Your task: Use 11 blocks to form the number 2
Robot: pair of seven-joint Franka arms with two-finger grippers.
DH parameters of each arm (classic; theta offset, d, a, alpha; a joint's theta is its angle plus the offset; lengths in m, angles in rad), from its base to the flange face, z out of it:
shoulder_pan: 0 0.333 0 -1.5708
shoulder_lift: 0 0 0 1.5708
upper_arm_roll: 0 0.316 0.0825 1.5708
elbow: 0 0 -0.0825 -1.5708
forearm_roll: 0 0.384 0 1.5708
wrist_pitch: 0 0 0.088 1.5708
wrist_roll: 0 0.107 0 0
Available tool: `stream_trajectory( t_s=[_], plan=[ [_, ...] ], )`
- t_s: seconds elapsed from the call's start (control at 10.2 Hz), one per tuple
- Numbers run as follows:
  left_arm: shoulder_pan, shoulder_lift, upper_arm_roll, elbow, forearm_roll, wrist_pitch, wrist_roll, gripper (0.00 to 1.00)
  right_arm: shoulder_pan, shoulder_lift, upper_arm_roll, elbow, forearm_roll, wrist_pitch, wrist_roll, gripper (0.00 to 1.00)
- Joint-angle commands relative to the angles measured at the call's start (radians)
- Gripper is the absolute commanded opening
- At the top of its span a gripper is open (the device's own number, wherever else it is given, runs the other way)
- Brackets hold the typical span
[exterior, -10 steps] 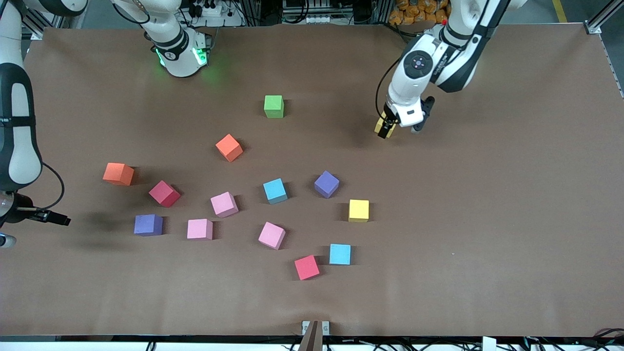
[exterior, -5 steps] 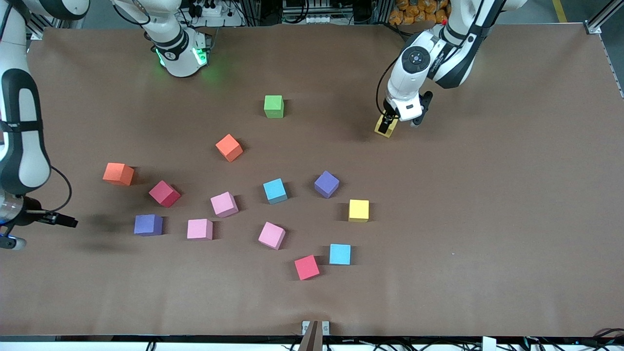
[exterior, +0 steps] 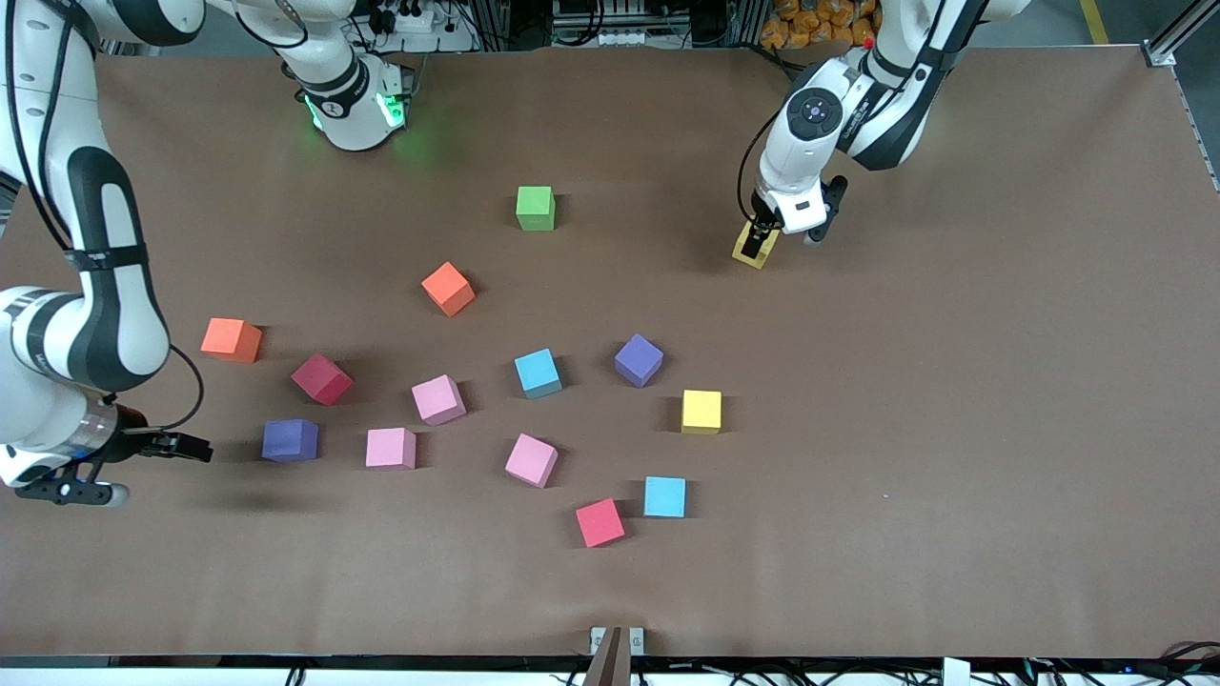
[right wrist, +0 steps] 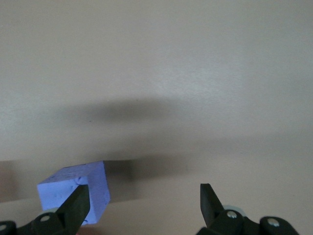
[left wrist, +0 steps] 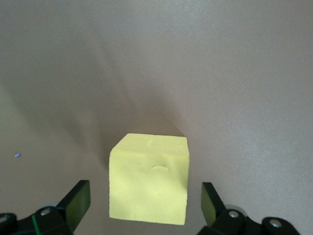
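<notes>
Between the spread fingers of the left gripper (left wrist: 142, 208) stands a yellow block (left wrist: 149, 178) — untouched, set squarely; right gripper (exterior: 195, 446) also spread — its wrist view alone shows a purple block (right wrist: 76, 193) beside one finger.

The right claw (exterior: 195, 446) has swung in toward the purple block (exterior: 290, 439).
</notes>
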Motion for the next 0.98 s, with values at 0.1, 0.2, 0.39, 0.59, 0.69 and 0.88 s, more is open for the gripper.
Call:
stream_trajectory(
  t_s=[0.1, 0.2, 0.39, 0.59, 0.69, 0.88],
  plan=[
    [0.001, -0.017, -0.009, -0.026, -0.023, 0.038, -0.004, 1.0, 0.035, -0.005, -0.005, -0.088, 0.012, 0.09, -0.001, 1.0],
    [0.001, -0.014, -0.009, -0.026, -0.023, 0.042, -0.004, 1.0, 0.053, -0.005, -0.003, -0.086, 0.014, 0.086, -0.01, 1.0],
    [0.001, 0.007, -0.009, -0.034, -0.023, 0.08, -0.002, 1.0, 0.078, -0.035, -0.003, -0.076, 0.012, 0.076, -0.011, 1.0],
    [0.001, 0.017, -0.009, -0.055, -0.023, 0.116, -0.002, 1.0, 0.078, -0.057, -0.001, -0.019, 0.014, -0.063, -0.012, 1.0],
    [0.001, 0.023, -0.009, -0.055, -0.023, 0.124, -0.002, 1.0, 0.078, -0.059, -0.001, 0.005, 0.014, -0.127, -0.02, 1.0],
    [0.001, 0.049, -0.009, -0.06, -0.023, 0.163, -0.002, 1.0, 0.078, -0.059, -0.001, 0.003, 0.012, -0.161, -0.066, 1.0]
  ],
)
